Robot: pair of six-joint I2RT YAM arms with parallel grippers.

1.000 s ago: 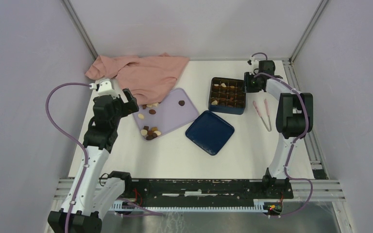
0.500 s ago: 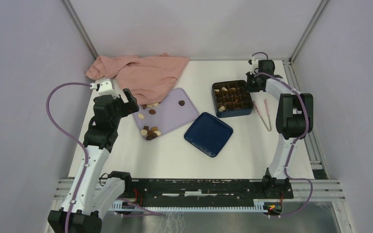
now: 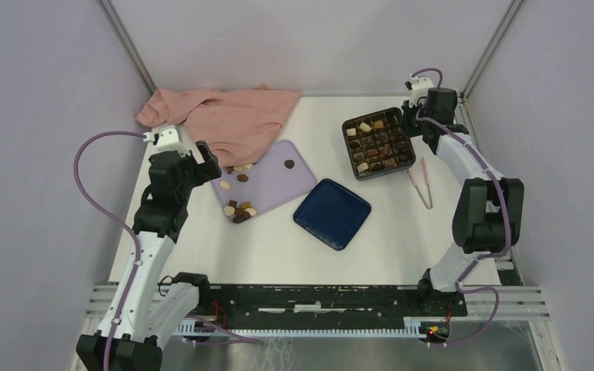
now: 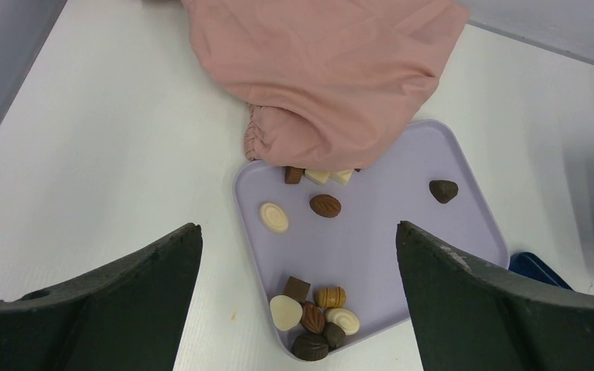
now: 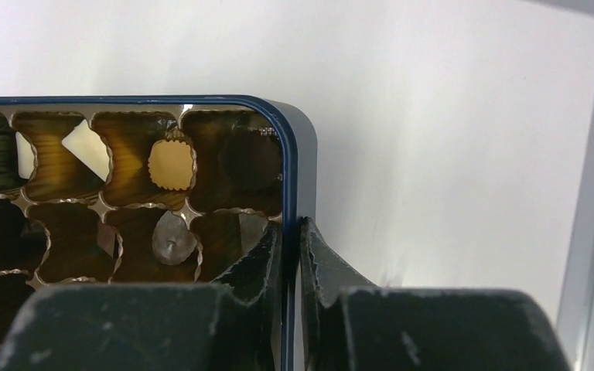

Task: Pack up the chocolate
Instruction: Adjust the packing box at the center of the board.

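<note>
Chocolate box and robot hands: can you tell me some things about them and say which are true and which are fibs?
1. The right fingers pinch the wall of the blue box. True.
2. The left fingers hold a chocolate. False: they are wide open above the lilac tray and hold nothing.
3. The blue lid sits on the box. False: it lies on the table beside the tray, and the box is open.
4. A pink cloth covers one edge of the lilac tray. True.
5. The lilac tray is empty. False: chocolates lie on it.
</note>
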